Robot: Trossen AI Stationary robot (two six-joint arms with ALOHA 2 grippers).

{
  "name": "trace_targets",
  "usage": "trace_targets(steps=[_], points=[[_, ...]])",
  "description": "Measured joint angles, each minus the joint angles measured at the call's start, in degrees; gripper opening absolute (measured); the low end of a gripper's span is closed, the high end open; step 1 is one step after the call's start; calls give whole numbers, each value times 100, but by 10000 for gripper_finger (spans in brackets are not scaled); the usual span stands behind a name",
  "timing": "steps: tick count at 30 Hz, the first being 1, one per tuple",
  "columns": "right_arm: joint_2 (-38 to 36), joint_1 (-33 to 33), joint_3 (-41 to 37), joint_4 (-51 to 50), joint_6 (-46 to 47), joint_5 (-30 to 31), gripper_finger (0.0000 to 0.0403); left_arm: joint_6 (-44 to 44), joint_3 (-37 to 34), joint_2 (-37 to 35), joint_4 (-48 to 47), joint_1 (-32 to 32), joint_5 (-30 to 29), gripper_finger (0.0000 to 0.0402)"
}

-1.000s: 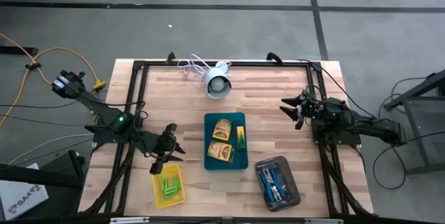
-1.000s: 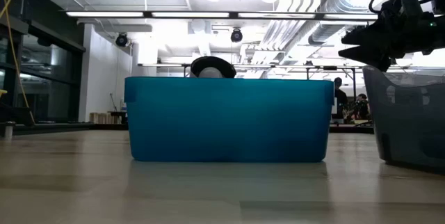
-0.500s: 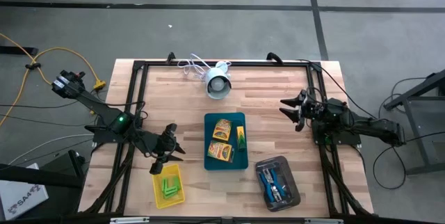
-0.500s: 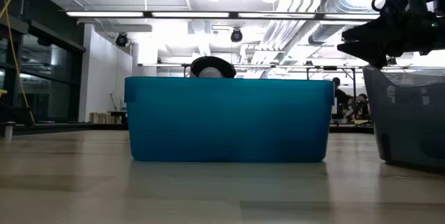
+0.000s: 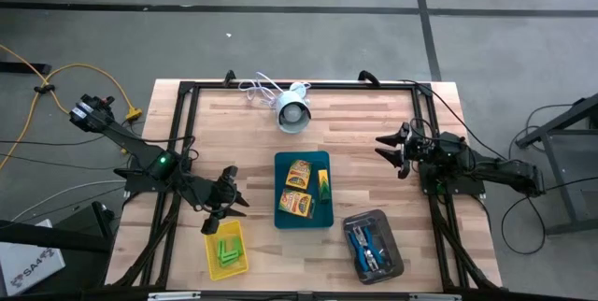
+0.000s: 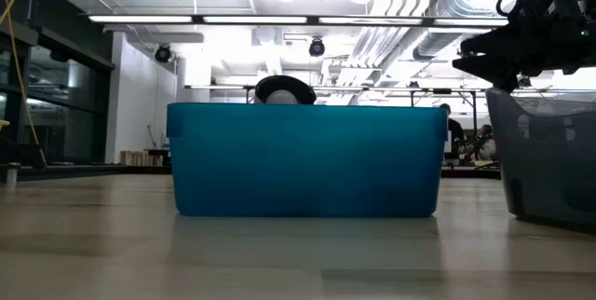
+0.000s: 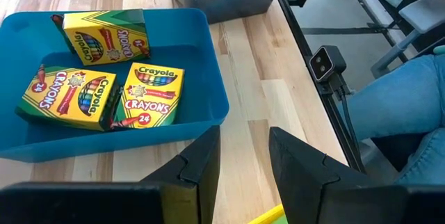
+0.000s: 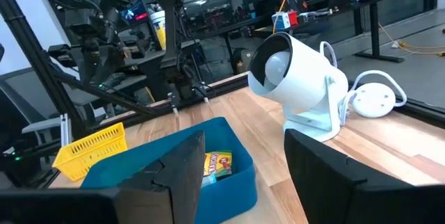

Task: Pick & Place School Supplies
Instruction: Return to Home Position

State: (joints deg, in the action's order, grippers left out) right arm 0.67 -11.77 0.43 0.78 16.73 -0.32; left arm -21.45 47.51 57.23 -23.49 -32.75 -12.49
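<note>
Three yellow crayon boxes [image 7: 151,95] are in the teal tray [image 5: 304,189] at the table's middle, two lying flat and one standing on its edge. Bright green blocks [image 5: 227,250] sit in the yellow tray [image 5: 225,250] near the front left. Blue-handled scissors [image 5: 366,243] lie in the dark grey tray [image 5: 374,245] at the front right. My left gripper [image 5: 234,200] hovers open just left of the teal tray, above the yellow tray's far end, with nothing between its fingers [image 7: 198,165]. My right gripper [image 5: 388,147] is open and empty over the table's right side, pointing level toward the left.
A white round device [image 5: 293,111] with a cable stands at the far middle of the table. A black frame [image 5: 187,86] runs round the table's edges. Bare wood lies between the teal tray and my right gripper. A person's legs [image 7: 410,113] show beyond the near edge.
My right gripper has turned a little at the wrist and stays in the same place, open. Nothing else has moved.
</note>
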Motion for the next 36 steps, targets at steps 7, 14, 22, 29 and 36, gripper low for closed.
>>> trace_targets(steps=[7, 14, 22, 29, 36], points=[[1, 0, -2, 0, -1, 2, 190, -2, 0, 0, 0, 0, 0, 120], [2, 0, -7, 0, -2, 7, 190, 18, 0, 0, 0, 0, 2, 120], [2, 0, -11, 0, -2, 9, 190, 920, 0, 0, 0, 19, 2, 120], [2, 0, -11, -2, -2, 11, 190, 1427, 0, 54, -17, 298, 3, 120], [2, 2, -11, 4, -4, 11, 190, 1941, -574, -230, 501, 620, 219, 120]])
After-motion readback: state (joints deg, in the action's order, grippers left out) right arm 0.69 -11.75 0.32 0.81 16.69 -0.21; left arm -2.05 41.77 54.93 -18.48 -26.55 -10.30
